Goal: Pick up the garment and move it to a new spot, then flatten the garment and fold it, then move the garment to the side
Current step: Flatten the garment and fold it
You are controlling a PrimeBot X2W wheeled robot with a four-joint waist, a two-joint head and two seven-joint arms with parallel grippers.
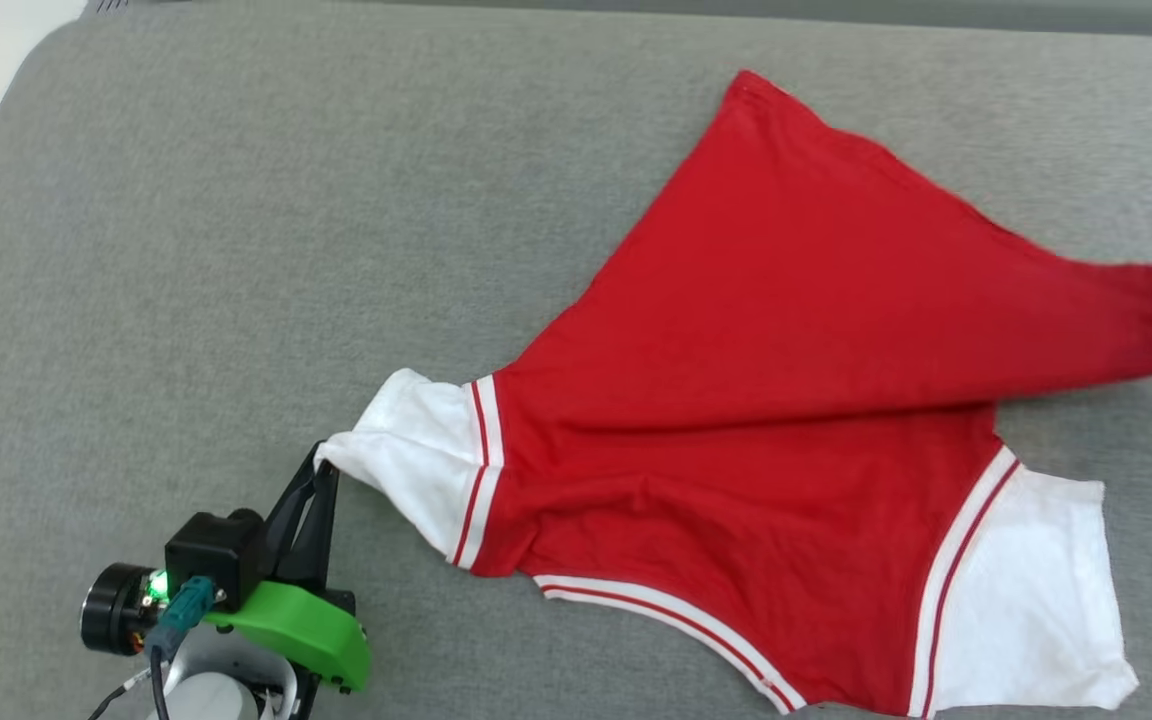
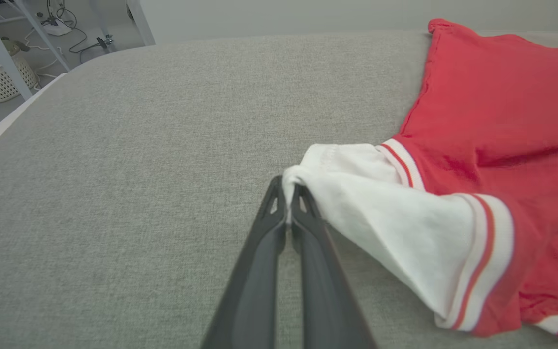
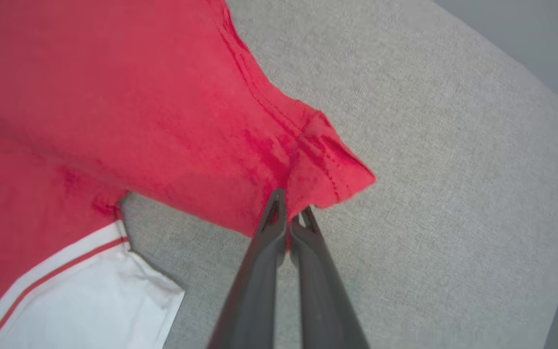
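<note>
left end effector [image 1: 328, 472]: dark tapered fingers [image 2: 258, 276], green housing [image 1: 301, 625], teal connector [image 1: 188, 605].

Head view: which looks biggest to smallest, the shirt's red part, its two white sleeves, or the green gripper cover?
1. garment's red body
2. right sleeve, spread flat
3. left sleeve, bunched in the left gripper
4. green cover, but it is nearer the camera, so this rank is unsure

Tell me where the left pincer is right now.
Lower left of the head view, over the grey surface, the left pincer is shut on the white sleeve of the garment.
</note>
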